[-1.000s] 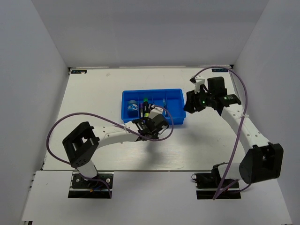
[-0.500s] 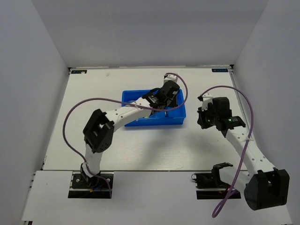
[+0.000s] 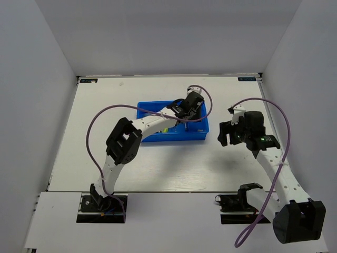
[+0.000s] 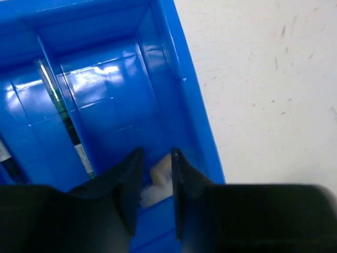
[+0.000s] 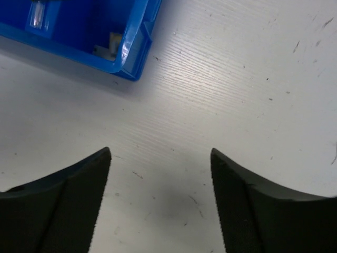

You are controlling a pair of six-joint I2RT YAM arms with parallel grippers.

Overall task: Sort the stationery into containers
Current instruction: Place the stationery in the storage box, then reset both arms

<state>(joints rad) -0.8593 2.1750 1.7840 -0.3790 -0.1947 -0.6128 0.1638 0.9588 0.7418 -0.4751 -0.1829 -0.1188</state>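
Observation:
The blue tray (image 3: 152, 138) sits mid-table. My left gripper (image 3: 188, 105) hovers over its right-end compartment. In the left wrist view its jaws (image 4: 157, 153) stand open, slightly apart, just above a tiny tan block (image 4: 162, 167) and a pale grey block (image 4: 150, 194) lying on the tray floor (image 4: 116, 100). A thin pen (image 4: 63, 116) lies in the neighbouring compartment. My right gripper (image 3: 225, 134) is to the right of the tray, open (image 5: 160, 152) over bare table, holding nothing. The right wrist view shows the tray corner (image 5: 79, 42) with the tan block (image 5: 113, 39) inside.
A yellow-green marker cap (image 3: 165, 129) shows in the tray under the left arm. A dark marker end (image 4: 6, 158) peeks in at the left edge of the left wrist view. Purple cables loop over both arms. White walls enclose the table.
My left arm swung from the tray's front to its right-end compartment and its jaws widened over the blocks. The right arm drew back toward the near side, and its jaws stand open.

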